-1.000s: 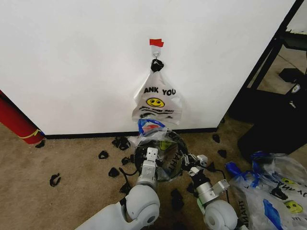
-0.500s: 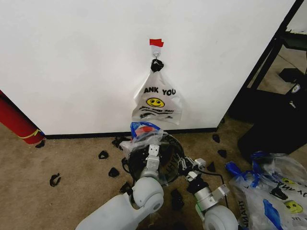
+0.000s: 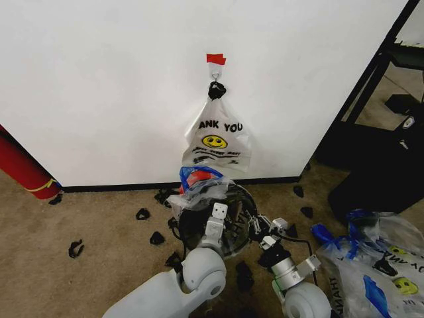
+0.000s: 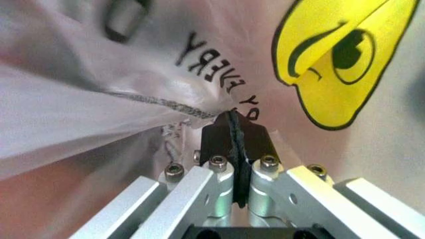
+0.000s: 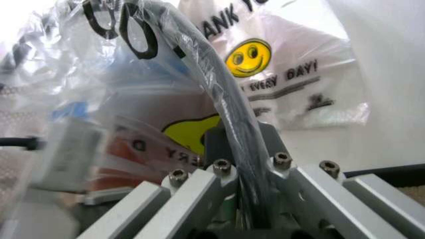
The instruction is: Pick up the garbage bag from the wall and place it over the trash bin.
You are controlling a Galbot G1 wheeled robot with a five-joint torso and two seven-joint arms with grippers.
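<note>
A plain white wall point(image 3: 99, 86) with a black baseboard rises from worn brown carpet strewn with small black scraps. One printed bag point(image 3: 217, 138) hangs from a hook point(image 3: 215, 74) under a red tape strip point(image 3: 215, 59) (it is not the bag in hand). Below it, just in front of the baseboard, the trash bin point(image 3: 242, 199) stands with the garbage bag point(image 3: 202, 182) drawn across its mouth, blue handles bunched at the far rim. The left gripper point(image 4: 234, 130) is seen clamped together on a fold of the film, apparently so that one edge is kept taut. The right gripper point(image 5: 240, 149) is closed on the film-draped bin rim at the opposite side, presumably so the mouth is spread over the opening. The placing is judged nearly complete. More printed bags point(image 3: 377, 262) lie heaped to the right.
</note>
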